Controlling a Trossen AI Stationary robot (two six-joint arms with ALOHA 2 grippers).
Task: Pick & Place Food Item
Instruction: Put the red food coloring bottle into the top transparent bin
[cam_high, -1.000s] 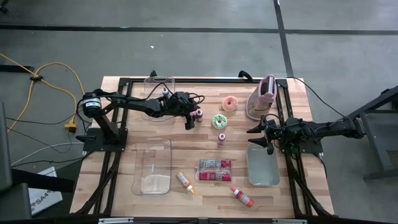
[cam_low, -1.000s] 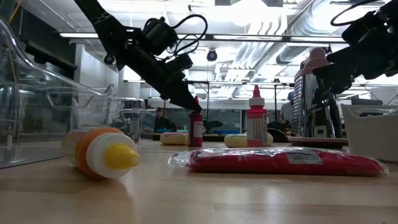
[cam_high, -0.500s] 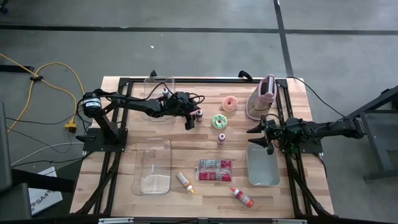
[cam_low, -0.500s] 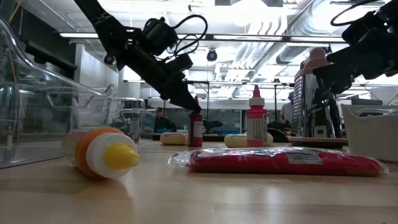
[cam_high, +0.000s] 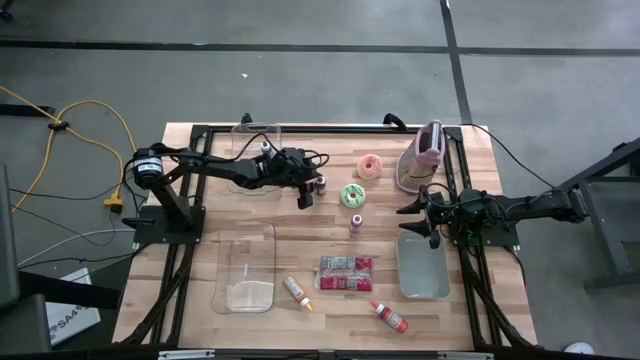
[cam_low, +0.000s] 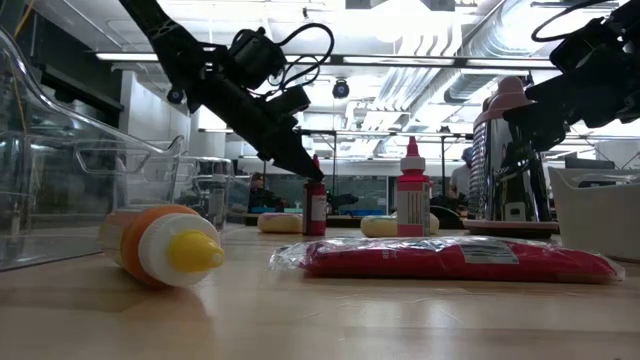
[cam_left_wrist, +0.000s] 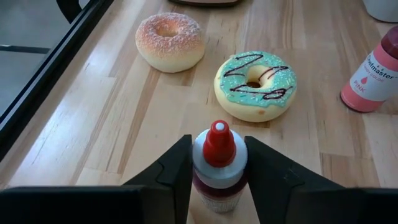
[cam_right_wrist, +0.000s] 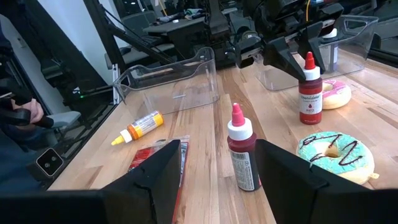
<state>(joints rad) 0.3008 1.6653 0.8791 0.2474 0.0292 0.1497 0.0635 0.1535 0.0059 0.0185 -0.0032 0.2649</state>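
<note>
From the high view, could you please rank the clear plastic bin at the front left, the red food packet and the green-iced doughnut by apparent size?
1. Clear plastic bin at the front left, plainly the largest.
2. Red food packet.
3. Green-iced doughnut, the smallest.

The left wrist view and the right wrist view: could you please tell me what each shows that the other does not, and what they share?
Only the left wrist view shows the whole sugared donut.

Only the right wrist view shows the orange bottle lying down, the red packet, the clear bins and a person's sleeve beside the table.

Both show the left claw close around the red-capped bottle, the teal-iced donut and the pink-labelled bottle.
</note>
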